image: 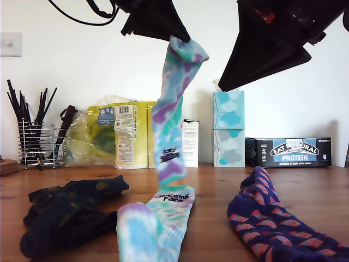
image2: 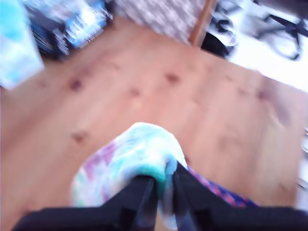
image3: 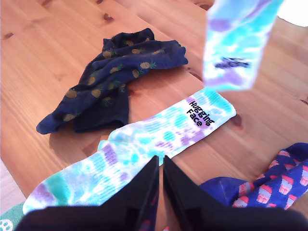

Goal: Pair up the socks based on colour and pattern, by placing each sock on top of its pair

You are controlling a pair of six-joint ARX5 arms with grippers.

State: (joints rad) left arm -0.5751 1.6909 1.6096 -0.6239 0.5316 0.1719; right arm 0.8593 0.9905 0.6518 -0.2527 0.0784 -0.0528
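A pastel tie-dye sock [image: 173, 109] hangs full length over the table, and my first gripper [image: 180, 38] is shut on its upper end [image2: 137, 156]. Its lower end reaches the second tie-dye sock [image: 158, 224], which lies flat [image3: 144, 144] on the wood. Crumpled dark navy socks with yellow dots [image: 71, 210] lie at the exterior view's left [image3: 110, 77]. A navy-purple sock with orange-red spots [image: 272, 218] lies at the exterior view's right [image3: 284, 183]. My second gripper [image3: 161, 185] hovers shut above the flat tie-dye sock, with nothing seen between its fingers.
Along the back of the table [image: 218, 185] stand a wire holder of black sticks [image: 32, 136], a yellow bag [image: 120, 136], a white carton [image: 190, 143], stacked tissue boxes [image: 229, 128] and a dark protein bar box [image: 289, 152].
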